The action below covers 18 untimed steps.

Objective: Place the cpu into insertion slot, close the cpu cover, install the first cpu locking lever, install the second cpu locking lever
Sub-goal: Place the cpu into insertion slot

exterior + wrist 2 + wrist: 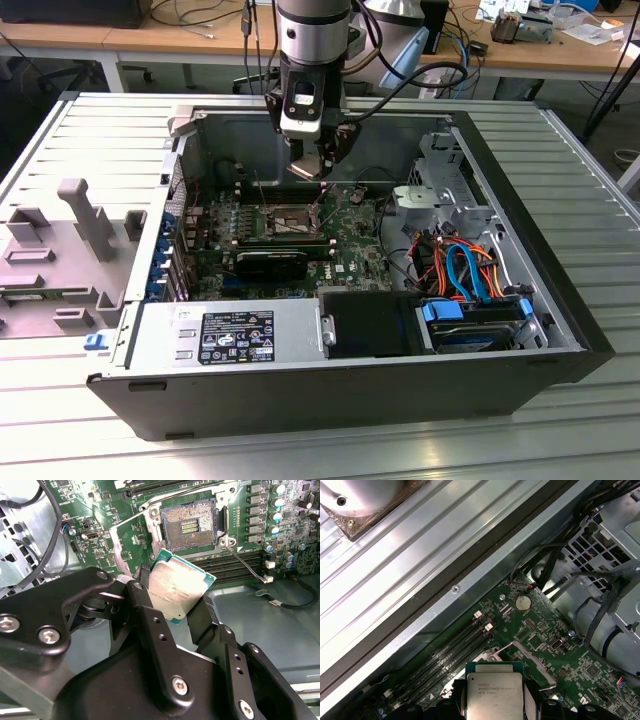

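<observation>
tool [172,600] clamped on chip [180,585] | chip tilted, held over board near socket [189,524] | socket bare, cover [117,545] raised

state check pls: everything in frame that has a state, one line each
gripper: shut on the cpu.
cpu: held clear of the board, not seated.
insertion slot: empty, contacts exposed.
cpu cover: swung open.
locking lever: released, raised.
computer case: open, inside exposed.
</observation>
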### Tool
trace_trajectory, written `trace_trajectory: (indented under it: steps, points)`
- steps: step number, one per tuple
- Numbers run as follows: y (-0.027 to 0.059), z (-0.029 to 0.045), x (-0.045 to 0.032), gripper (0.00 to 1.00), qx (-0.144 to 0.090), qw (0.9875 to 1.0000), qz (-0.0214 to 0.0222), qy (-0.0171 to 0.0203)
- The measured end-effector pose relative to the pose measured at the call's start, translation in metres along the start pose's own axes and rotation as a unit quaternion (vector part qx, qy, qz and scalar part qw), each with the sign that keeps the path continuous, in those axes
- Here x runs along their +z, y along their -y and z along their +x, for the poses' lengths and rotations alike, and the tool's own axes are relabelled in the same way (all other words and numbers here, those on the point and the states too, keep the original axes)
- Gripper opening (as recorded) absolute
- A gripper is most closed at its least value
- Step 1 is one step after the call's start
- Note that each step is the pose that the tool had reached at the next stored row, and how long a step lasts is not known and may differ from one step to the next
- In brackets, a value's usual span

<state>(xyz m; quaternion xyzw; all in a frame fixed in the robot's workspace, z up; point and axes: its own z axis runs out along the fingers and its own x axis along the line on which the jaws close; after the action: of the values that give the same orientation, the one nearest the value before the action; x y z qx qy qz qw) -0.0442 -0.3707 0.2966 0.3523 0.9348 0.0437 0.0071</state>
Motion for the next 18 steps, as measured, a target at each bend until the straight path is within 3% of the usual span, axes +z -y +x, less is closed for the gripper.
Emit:
trace_trajectory:
  steps: [18]
  points:
    - [0.0000, 0.0000, 0.0001, 0.54, 0.005, 1.0000, 0.0002, 0.0006]
